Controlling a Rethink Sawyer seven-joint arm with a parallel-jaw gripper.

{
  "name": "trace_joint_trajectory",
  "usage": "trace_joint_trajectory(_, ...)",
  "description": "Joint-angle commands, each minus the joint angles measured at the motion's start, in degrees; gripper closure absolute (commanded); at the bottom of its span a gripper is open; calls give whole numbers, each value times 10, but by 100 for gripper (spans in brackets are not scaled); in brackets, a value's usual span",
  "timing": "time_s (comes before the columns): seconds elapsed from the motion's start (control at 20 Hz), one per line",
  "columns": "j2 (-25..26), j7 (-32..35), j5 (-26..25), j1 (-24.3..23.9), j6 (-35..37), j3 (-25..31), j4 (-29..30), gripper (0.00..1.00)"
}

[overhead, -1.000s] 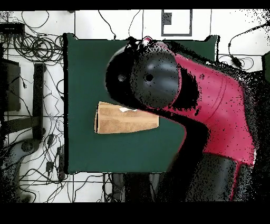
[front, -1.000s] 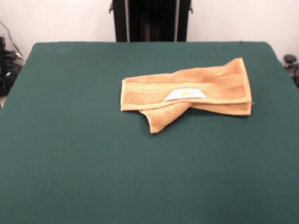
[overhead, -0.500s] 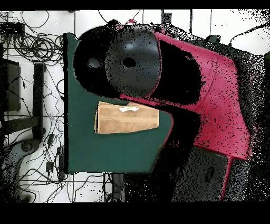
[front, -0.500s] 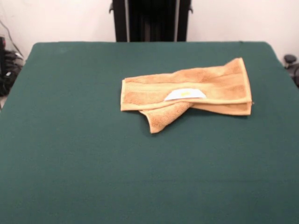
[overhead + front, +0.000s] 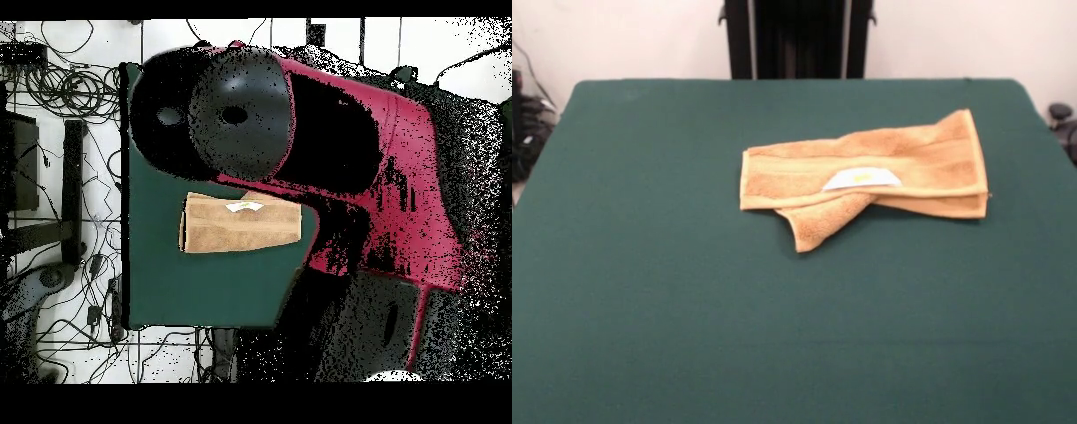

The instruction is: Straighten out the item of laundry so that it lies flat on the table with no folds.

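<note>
The orange-tan towel [image 5: 865, 177] lies folded in a long band on the far right part of the green table [image 5: 689, 309]. Its white label [image 5: 862, 179] with yellow print faces up, and one corner [image 5: 812, 231] sticks out toward the front from under the fold. In the overhead view the towel [image 5: 240, 225] lies left of centre on the table [image 5: 200, 290], its label [image 5: 244, 207] at the upper edge. The red and black arm [image 5: 330, 130] hangs high over the table and hides much of it. Neither view shows the gripper.
The black pedestal [image 5: 796, 40] stands behind the table's far edge. Cables [image 5: 60, 90] lie on the floor beside the table, and dark gear [image 5: 525, 124] sits off its left side. A black knob [image 5: 1061, 113] shows at the right edge.
In the overhead view the arm has swung left, and its black joint now covers more of the table's upper left. The towel has not moved.
</note>
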Motion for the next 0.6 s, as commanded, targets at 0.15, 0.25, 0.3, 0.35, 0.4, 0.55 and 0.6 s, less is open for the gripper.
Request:
trace_joint_trajectory(0.15, 48, 11, 10, 1, -4, 91, 131, 0)
trace_joint_trajectory(0.25, 48, 14, 4, 3, -16, 88, 140, 0)
trace_joint_trajectory(0.3, 48, 15, 1, 3, -20, 88, 144, 0)
trace_joint_trajectory(0.35, 47, 15, -2, 3, -25, 87, 147, 0)
trace_joint_trajectory(0.4, 46, 14, -3, 1, -33, 89, 152, 0)
trace_joint_trajectory(0.55, 42, 12, 0, -3, -57, 97, 174, 0)
trace_joint_trajectory(0.6, 41, 10, -1, -4, -64, 99, 179, 0)
